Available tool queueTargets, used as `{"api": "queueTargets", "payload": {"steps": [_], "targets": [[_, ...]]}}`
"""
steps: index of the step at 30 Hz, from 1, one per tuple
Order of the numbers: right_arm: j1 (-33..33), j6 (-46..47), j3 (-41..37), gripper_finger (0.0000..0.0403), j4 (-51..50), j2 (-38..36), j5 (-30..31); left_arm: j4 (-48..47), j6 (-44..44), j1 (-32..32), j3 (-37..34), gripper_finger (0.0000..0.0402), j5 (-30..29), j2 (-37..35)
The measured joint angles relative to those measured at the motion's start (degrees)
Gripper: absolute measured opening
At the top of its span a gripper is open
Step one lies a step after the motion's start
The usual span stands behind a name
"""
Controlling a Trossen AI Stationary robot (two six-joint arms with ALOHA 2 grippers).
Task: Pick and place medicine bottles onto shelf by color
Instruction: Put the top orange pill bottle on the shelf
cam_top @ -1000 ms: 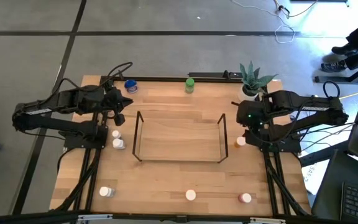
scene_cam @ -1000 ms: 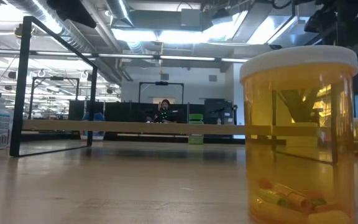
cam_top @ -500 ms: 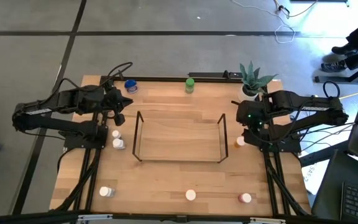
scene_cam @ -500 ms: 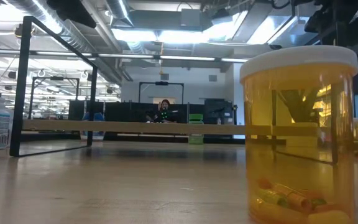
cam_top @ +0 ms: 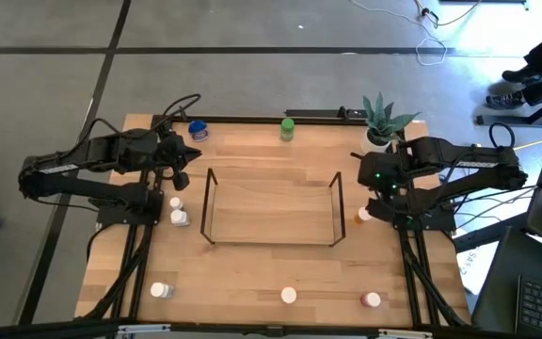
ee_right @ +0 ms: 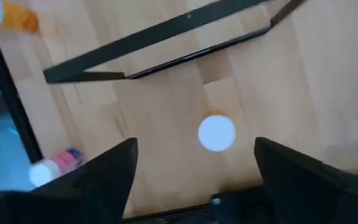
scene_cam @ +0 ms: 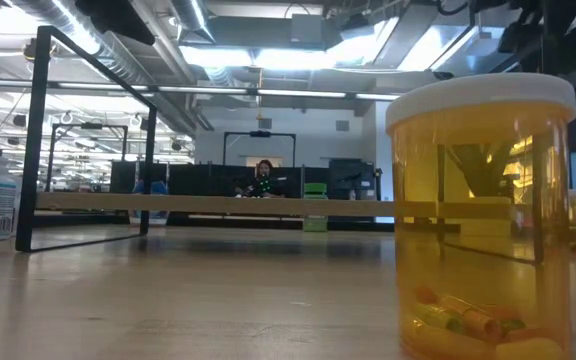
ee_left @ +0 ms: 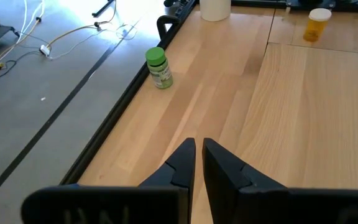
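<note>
The wire shelf (cam_top: 271,207) stands mid-table on its feet. My right gripper (ee_right: 194,155) is open and hovers over an orange bottle with a white cap (ee_right: 217,132), which stands at the shelf's right end (cam_top: 364,215); its fingers touch nothing. My left gripper (ee_left: 199,155) is shut and empty above the table's far left (cam_top: 184,155). A green-capped bottle (ee_left: 158,67) stands upright at the far edge (cam_top: 288,128). A blue-capped bottle (cam_top: 197,130) stands at the far left. Two white bottles (cam_top: 177,210) sit left of the shelf.
A potted plant (cam_top: 384,118) stands at the far right corner. Along the near edge stand a white bottle (cam_top: 161,291), a white-capped orange bottle (cam_top: 289,296), large in the low view (scene_cam: 483,210), and a pink-red one (cam_top: 372,299). A black frame (cam_top: 252,121) edges the table.
</note>
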Motion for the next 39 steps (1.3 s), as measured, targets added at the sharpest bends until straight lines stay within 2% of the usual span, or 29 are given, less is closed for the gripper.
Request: {"api": "queueTargets", "payload": {"steps": [3,6,16,23,29,39], "targets": [[0.12,7.88,-0.50,0.0324,-1.09,-0.02,0.80,-0.01,-0.01,0.00,0.00,0.0025,0.01,0.00],[1.18,12.02,-3.39,0.0322,-1.01,0.04,2.50,-0.02,-0.01,-0.02,0.00,0.0025,0.01,0.00],[3.27,6.44,-13.44,0.0318,5.47,-1.05,2.43,0.00,0.00,-0.02,0.00,0.0025,0.01,0.02],[4.94,4.31,-20.86,0.0318,11.53,-7.98,5.93,0.02,-0.01,-0.02,0.00,0.0025,-0.01,0.00],[4.96,4.02,-27.54,0.0318,16.96,-13.84,6.38,0.04,0.01,-0.02,0.00,0.0025,0.00,0.00],[4.94,4.58,-33.41,0.0318,21.14,-14.10,5.79,0.02,-0.01,-0.02,0.00,0.0025,-0.01,0.00]]}}
